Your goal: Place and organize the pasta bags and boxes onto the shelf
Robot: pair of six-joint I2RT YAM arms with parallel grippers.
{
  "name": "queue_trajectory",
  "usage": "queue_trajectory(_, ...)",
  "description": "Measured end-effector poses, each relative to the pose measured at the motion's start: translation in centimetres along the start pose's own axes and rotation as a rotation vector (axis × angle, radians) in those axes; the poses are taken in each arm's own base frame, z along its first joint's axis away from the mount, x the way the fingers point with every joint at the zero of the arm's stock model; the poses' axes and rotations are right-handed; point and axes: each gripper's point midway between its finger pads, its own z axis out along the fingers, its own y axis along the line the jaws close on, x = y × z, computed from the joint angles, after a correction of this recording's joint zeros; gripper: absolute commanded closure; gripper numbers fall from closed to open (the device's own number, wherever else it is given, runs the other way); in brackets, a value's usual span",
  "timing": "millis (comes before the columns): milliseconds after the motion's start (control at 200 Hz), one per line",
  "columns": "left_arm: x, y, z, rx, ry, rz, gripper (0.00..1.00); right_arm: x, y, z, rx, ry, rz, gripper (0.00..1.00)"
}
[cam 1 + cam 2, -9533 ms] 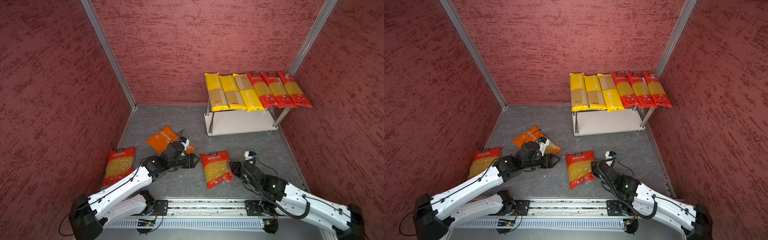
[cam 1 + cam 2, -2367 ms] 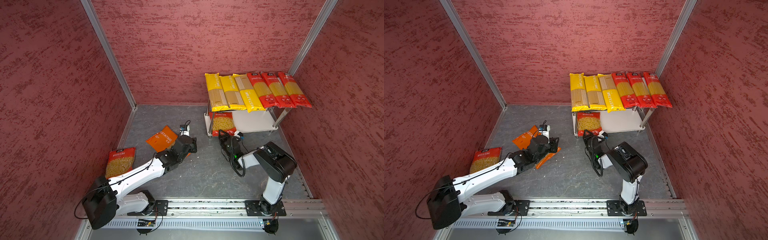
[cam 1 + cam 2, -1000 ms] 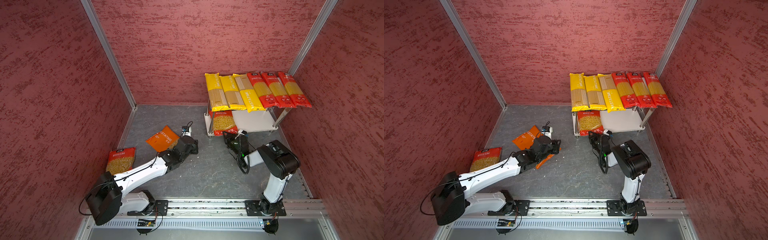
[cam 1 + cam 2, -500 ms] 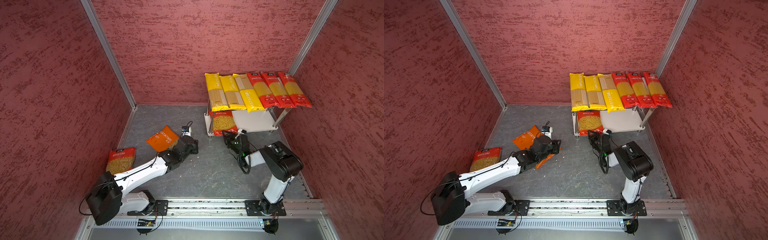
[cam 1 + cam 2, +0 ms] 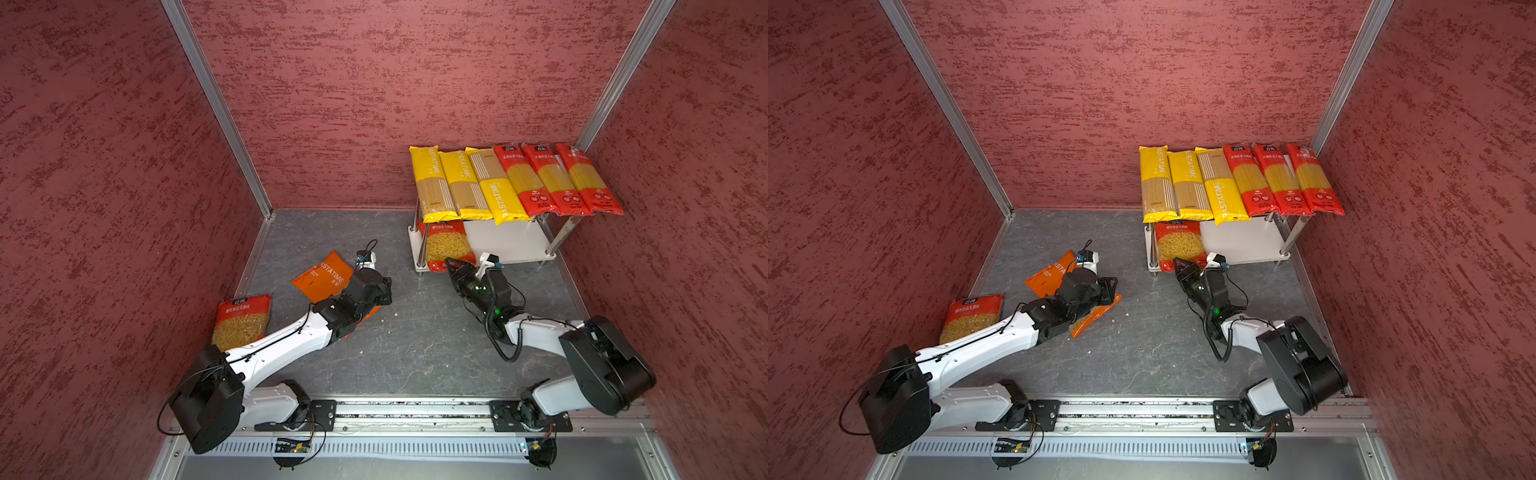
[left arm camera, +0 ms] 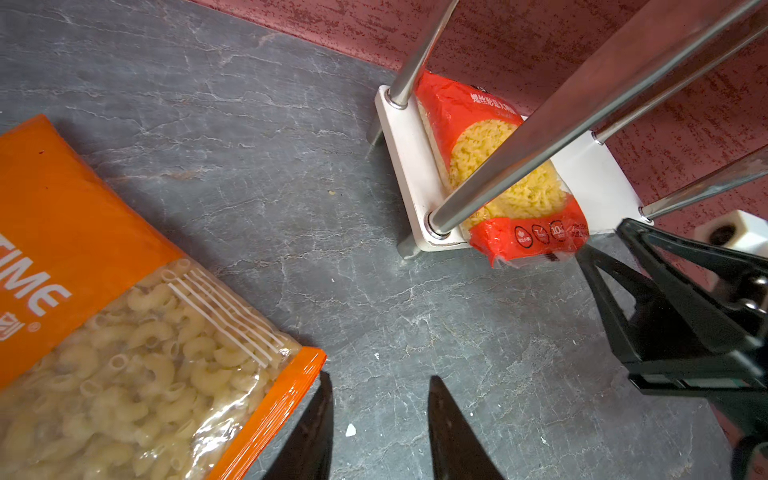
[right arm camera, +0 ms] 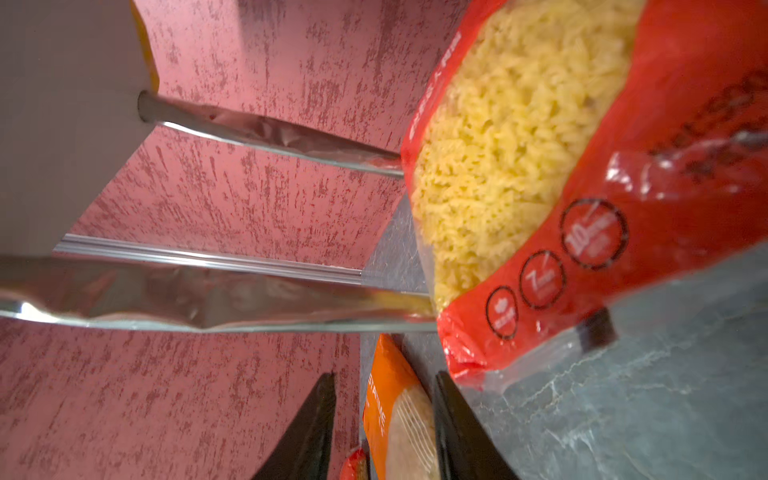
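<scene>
The shelf (image 5: 511, 245) stands at the back right. Its upper board carries three yellow spaghetti packs (image 5: 465, 183) and three red spaghetti packs (image 5: 557, 178). A wide red short-pasta bag (image 5: 444, 247) (image 7: 540, 166) lies at the left end of the lower board and overhangs its front edge. Just in front of that bag, my right gripper (image 5: 451, 264) (image 7: 384, 376) is open and empty. An orange pasta bag (image 5: 324, 276) (image 6: 83, 291) lies on the floor, partly under my left arm. My left gripper (image 5: 386, 291) (image 6: 378, 376) is open beside its corner, over bare floor. Another red bag (image 5: 243, 320) lies at the far left.
Red textured walls close in the grey floor (image 5: 415, 340) on three sides, with metal corner posts (image 5: 216, 108). The arms' base rail (image 5: 395, 411) runs along the front. The shelf's chrome legs (image 6: 498, 178) stand close to the right gripper.
My right gripper has opened and let go of the red bag, which now rests on the lower board. The left arm has moved a short way over the floor.
</scene>
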Motion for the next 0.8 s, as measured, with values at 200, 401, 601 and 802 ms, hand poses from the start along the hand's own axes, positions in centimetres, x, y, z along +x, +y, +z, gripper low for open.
queue_trajectory(200, -0.3, 2.3, -0.4, -0.037, 0.002, -0.036, 0.61, 5.2, 1.7, -1.1, 0.034, 0.116, -0.112, 0.6)
queue_trajectory(401, -1.2, 5.7, -1.9, -0.112, -0.008, -0.08, 0.6, 11.2, 1.8, -1.5, 0.103, 0.239, -0.247, 0.59)
queue_trajectory(601, -1.2, 10.6, -5.0, -0.229, -0.018, -0.158, 0.56, 17.5, 2.5, 0.8, 0.137, 0.358, -0.399, 0.6)
queue_trajectory(802, -1.0, 17.3, -8.3, -0.434, -0.015, -0.286, 0.41, 24.3, 2.2, 4.9, 0.145, 0.47, -0.497, 0.6)
